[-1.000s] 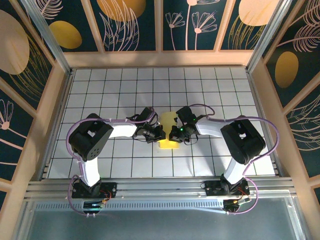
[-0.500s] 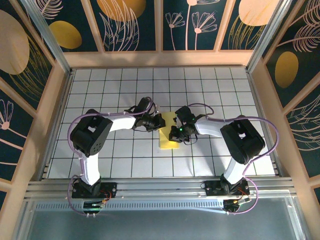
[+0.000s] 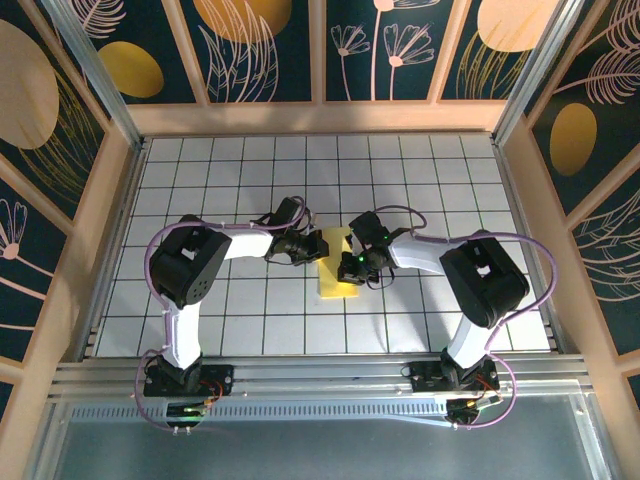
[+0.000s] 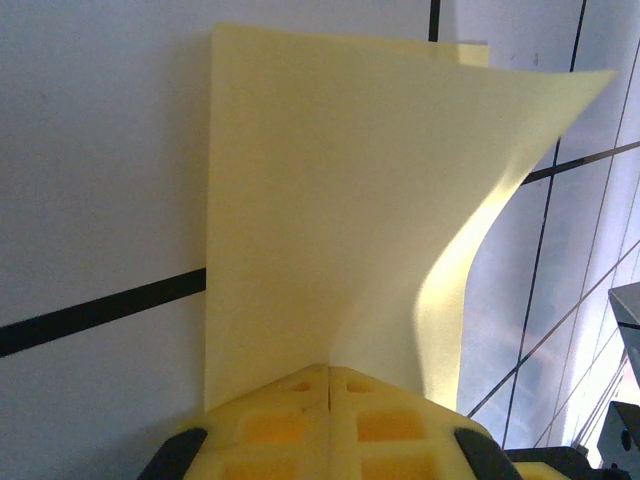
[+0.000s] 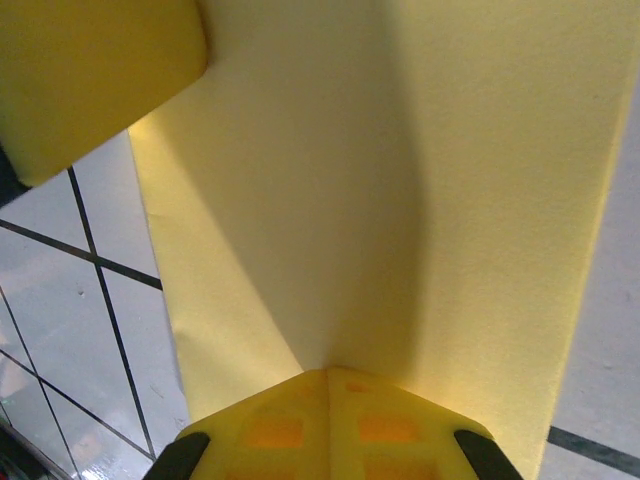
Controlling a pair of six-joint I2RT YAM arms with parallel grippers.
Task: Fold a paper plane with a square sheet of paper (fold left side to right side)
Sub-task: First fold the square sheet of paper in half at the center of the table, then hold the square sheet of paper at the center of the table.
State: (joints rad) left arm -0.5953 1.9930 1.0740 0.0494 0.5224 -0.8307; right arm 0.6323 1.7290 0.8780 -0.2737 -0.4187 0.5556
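Two jaw pairs, each pressed together, meet the square sheet of paper [image 3: 335,272] on the table [image 3: 250,330]: left gripper [image 3: 309,248] at its left edge, right gripper [image 3: 352,263] at its right. Pinching or merely pressing, we cannot tell. We judge the bowed paper needs flattening, edges matched, before creasing.

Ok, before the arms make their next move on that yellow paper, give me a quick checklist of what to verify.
1. Left tool shut, tips at the square sheet of paper: ok.
2. Right tool shut, tips at the sheet: ok.
3. Sheet folded over into a narrow strip: ok.
4. Upper layer lying flat: not ok, its far corner curls up.
5. Edges matched: cannot tell with that corner raised.
6. Paper pinched or only pressed: cannot tell.
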